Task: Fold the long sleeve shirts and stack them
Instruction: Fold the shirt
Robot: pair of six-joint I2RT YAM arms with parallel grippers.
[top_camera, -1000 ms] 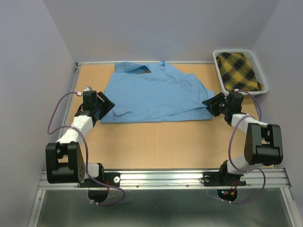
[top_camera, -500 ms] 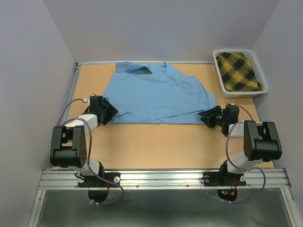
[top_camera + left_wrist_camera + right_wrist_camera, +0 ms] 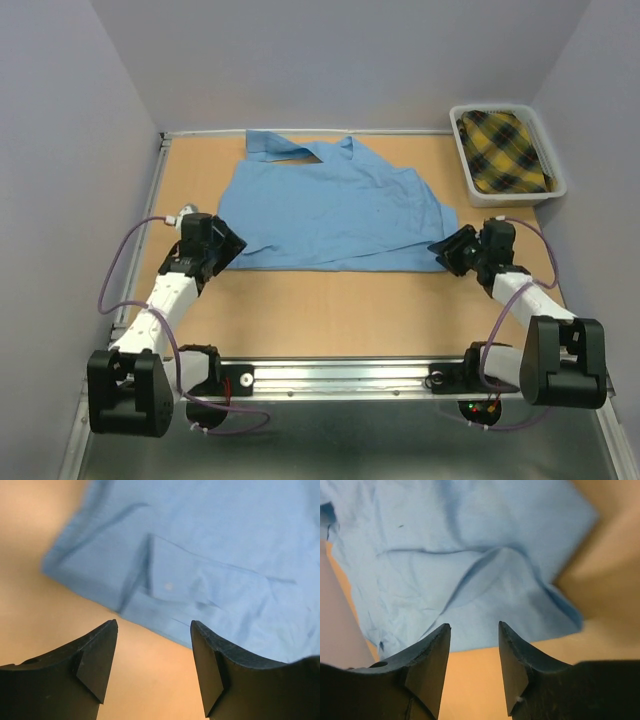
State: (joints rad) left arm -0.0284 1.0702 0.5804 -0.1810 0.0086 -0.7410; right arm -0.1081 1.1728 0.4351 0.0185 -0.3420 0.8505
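Drawn back toward the near edge now, both arms, against elbows further forward half a second ago; pulled back slightly from the cloth as well, left gripper (image 3: 226, 242) and right gripper (image 3: 447, 250). Lying a touch wider at the far left than a second ago, the blue collar strip.

From above: shows the light blue shirt (image 3: 335, 212) spread flat on the far half of the bench (image 3: 330, 310), collar end toward the back wall, near hem running almost straight from side to side. Places the left gripper at the shirt's near left corner and the right gripper at its near right corner, each just beside the hem. Shows a white basket (image 3: 515, 197) at the far right corner, apart from the shirt, with yellow plaid cloth (image 3: 505, 150) inside.

From the left wrist: finds the left gripper (image 3: 154, 627) open, jaws spread wide, only bare bench (image 3: 150, 680) between them, nothing held. Looks onto the shirt (image 3: 235, 545) just past the fingertips, with a flat cuff and one pale button (image 3: 168, 586), all somewhat blurred.

From the right wrist: finds the right gripper (image 3: 474, 626) open too, jaws apart and empty, bench (image 3: 470, 680) showing in the gap. Faces the shirt (image 3: 420, 545) just beyond the tips, its corner pointing right, a soft raised fold (image 3: 485, 565) crossing the blue cloth.
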